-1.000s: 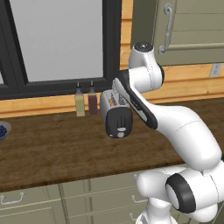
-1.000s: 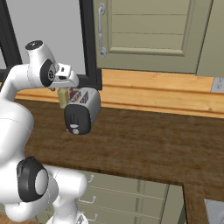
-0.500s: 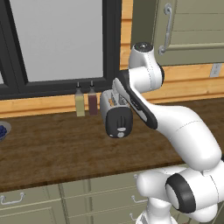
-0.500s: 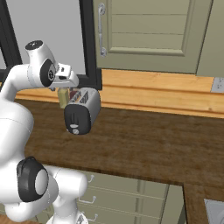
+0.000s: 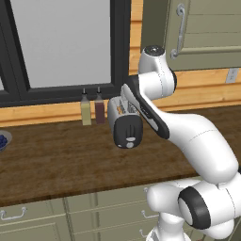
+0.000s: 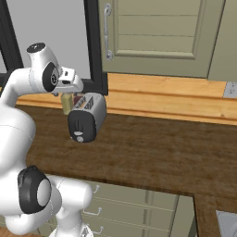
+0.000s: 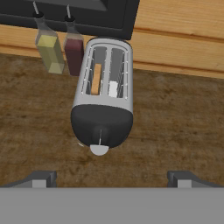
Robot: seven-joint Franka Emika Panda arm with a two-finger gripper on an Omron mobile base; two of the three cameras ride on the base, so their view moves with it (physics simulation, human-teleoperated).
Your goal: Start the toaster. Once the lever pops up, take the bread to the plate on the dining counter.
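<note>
Nothing, so far as the views allow, has shifted over the last second: arm, toaster and bottles sit in the same places as in the earlier pictures, so the arm is holding its pose above the worktop and the start of the task has not begun. Going left to right in the hand view, a yellow bottle [image 7: 49,51] and a dark red bottle [image 7: 73,51] stand against the window wall, the red one just beside the toaster [image 7: 103,103]. The toaster lies lengthwise toward the camera, its black end face nearest, with the lever [image 7: 100,133] as a thin pale tab above the round pale dial [image 7: 99,150]. In the left slot sits the bread [image 7: 96,79], its golden edge showing; the right slot shows something pale I cannot identify. At the bottom of that view the gripper [image 7: 112,177] has its tips spread wide, well apart and empty, short of the toaster. From the left base view a blue-filled bowl [image 5: 2,140] sits far left on the worktop [image 5: 56,160]. My judgement: the lever remains unpressed, so descending onto that tab comes next.
</note>
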